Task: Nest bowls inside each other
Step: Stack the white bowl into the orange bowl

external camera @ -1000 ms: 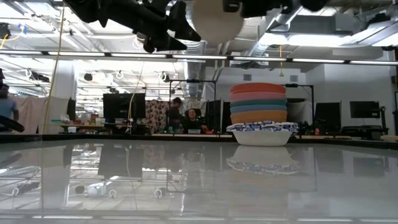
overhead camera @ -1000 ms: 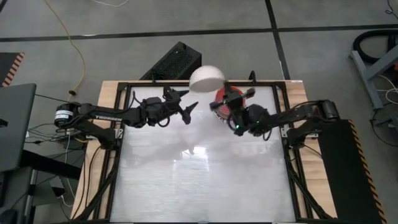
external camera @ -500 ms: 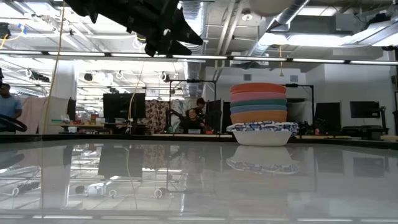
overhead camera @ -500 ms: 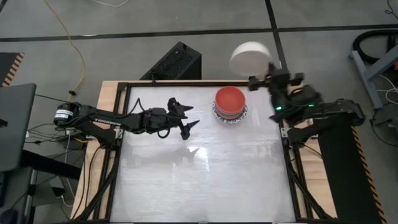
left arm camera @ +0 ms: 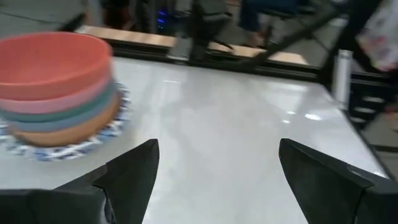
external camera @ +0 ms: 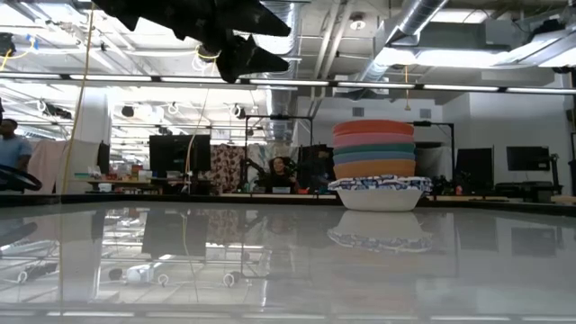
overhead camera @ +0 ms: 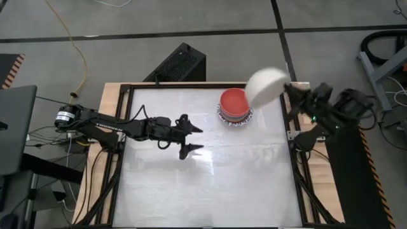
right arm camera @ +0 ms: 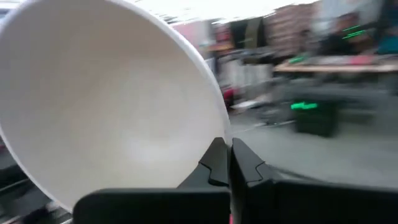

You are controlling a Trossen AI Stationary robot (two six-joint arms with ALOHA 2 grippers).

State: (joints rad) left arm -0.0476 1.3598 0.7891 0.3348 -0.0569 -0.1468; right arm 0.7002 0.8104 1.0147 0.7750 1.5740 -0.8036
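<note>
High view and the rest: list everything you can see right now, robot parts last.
stack of bowls: one stack, red on top, then pink, teal, blue, orange, on white blue-patterned ones, far side of the table, right of centre
cream bowl: one, held in the air beside the stack
people: in the room beyond the table
left claw: open, empty, above the table's middle
right claw: shut on the cream bowl's rim

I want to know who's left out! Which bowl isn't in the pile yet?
The cream bowl. The right hand pinches its rim and holds it up in the air beside the stack, while every other bowl sits nested there, red bowl on top.
</note>
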